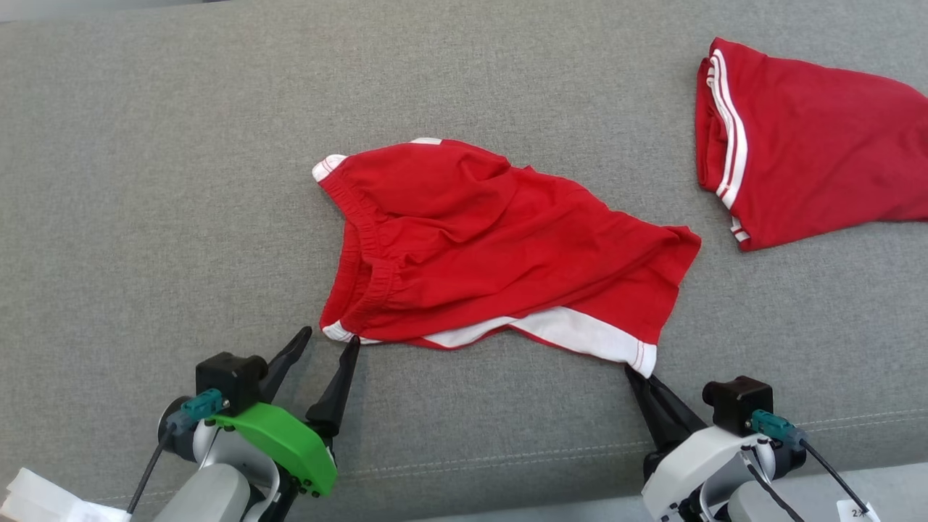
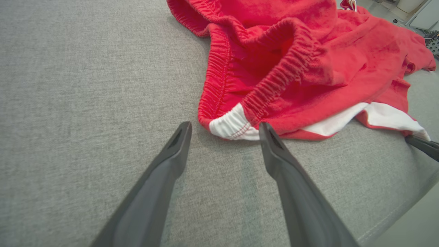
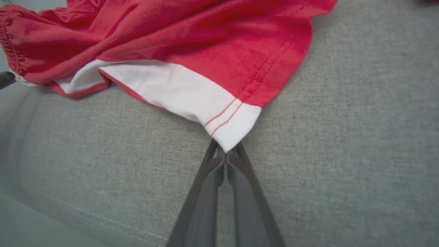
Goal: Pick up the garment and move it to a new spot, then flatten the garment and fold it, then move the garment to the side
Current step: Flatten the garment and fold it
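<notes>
Head view shows the crumpled red jersey shorts (image 1: 493,246), with white side panels and a gathered elastic waistband, in the middle of the frame. They lie on the grey woven fabric surface (image 1: 145,181), waistband to the left and leg hem to the lower right. My right gripper (image 1: 639,375), at the lower right, is clenched on the white hem corner. In the right wrist view the shorts (image 3: 205,44) spread across the top, and my right gripper (image 3: 226,153) has its jaws pressed together with that red-stitched corner caught at the tips. My left gripper (image 1: 330,337), at the lower left under a bright green plastic wrist cover (image 1: 283,438), stands released, jaws spread. In the left wrist view my left gripper (image 2: 224,127) frames the white waistband end of the shorts (image 2: 291,68); I cannot tell whether it touches the cloth. A second, folded red garment with white stripes (image 1: 812,145) lies at the upper right, well apart.
</notes>
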Available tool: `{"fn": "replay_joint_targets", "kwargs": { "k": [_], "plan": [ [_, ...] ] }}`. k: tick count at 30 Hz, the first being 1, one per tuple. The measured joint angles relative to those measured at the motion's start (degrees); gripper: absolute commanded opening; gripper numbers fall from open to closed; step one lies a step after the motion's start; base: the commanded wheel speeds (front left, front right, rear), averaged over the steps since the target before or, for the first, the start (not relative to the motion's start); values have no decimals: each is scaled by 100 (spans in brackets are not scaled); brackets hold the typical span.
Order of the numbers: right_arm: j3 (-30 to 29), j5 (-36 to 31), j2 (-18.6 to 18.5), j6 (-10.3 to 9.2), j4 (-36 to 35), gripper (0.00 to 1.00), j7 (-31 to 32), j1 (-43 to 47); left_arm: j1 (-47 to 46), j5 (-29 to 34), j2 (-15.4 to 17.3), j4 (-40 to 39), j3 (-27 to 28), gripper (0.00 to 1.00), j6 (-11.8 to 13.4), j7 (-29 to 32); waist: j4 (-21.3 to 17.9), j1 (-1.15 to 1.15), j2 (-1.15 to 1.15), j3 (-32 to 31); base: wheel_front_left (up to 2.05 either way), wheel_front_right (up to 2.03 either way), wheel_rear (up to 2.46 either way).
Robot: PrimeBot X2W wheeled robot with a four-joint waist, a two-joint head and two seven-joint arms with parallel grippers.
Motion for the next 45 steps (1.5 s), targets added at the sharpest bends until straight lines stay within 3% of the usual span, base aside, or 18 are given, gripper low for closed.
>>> {"fn": "replay_joint_targets", "kwargs": {
  "k": [8,9,10,11,12,20,22,23,24,31,39,42,45],
  "plan": [
    [0,0,24,1,41,0,-43,-70,-242,0,-9,49,-83,100,-48,-1,-58,0,0,44,0,0,0],
    [-1,0,27,1,46,0,-43,-73,-249,-1,-9,57,-89,94,-58,-1,-63,0,0,46,0,0,0],
    [-1,0,31,1,51,0,-43,-77,-251,-1,-10,66,-99,81,-65,0,-68,0,0,48,0,0,0],
    [-1,0,34,1,56,0,-43,-82,-252,-1,-10,78,-110,55,-65,0,-73,0,0,49,0,0,0],
    [-2,0,37,1,62,0,-43,-86,-252,-1,-10,88,-119,49,-65,0,-78,0,0,50,0,0,0],
    [-27,1,48,2,92,0,-44,-105,-253,-11,-11,170,-175,42,-67,-1,-99,0,0,53,0,0,0],
    [-37,1,51,2,92,0,-44,-109,-253,-34,-11,201,-187,35,-68,-1,-100,0,0,52,0,0,0],
    [-44,1,51,2,92,0,-44,-112,-253,-57,-11,220,-194,25,-73,-1,-100,0,0,52,0,0,0],
    [-52,1,52,2,92,0,-43,-114,-253,-66,-12,240,-204,0,-73,0,-100,0,0,51,0,0,0],
    [-132,8,52,1,86,0,-43,-118,-249,-371,-35,298,-208,0,-98,7,-90,0,0,2,0,0,0],
    [-293,409,-13,41,-377,0,-43,-248,-49,-1307,-103,-33,405,0,-98,-1,-107,0,0,-231,0,0,0],
    [-208,647,-185,53,-601,0,-21,-355,-31,-1541,-59,-268,491,0,-98,11,-118,0,0,-353,0,0,0],
    [250,1066,-396,53,-1032,0,254,-515,-31,-1883,-22,-643,500,0,-98,166,-125,0,0,-491,0,0,0]
  ]
}}
